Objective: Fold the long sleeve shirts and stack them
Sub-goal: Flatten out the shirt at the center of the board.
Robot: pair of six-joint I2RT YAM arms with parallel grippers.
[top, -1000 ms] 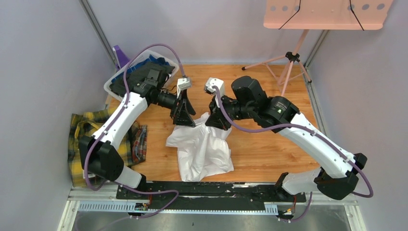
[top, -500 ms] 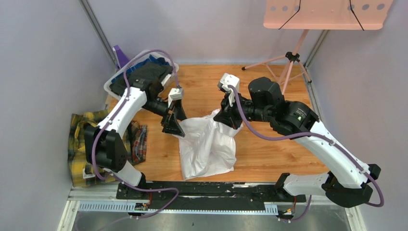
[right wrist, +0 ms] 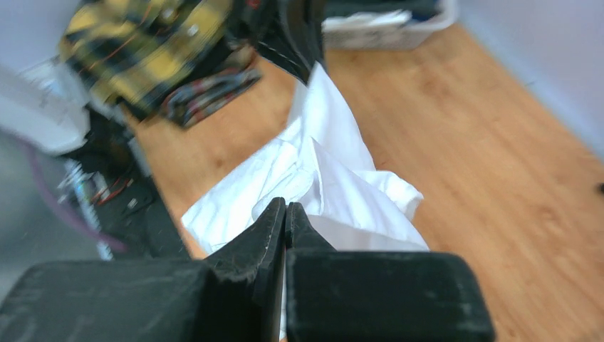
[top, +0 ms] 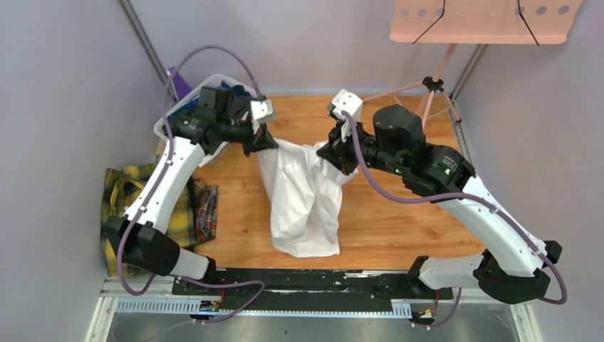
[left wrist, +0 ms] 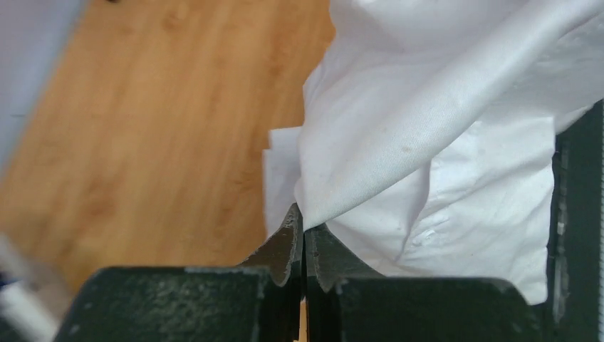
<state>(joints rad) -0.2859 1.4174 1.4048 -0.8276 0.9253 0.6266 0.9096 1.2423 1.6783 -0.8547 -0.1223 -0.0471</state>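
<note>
Under left pincer (left wrist: pixel 303 229), white shirt (top: pixel 303 203) hangs clamped.

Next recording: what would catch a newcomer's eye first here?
The white shirt hangs mid-table, pinched near its top by the left gripper and the right gripper, both shut on the cloth, with its lower part bunched on the wooden table. After that, the yellow plaid shirt lies heaped at the table's left edge, beside the left arm.
</note>
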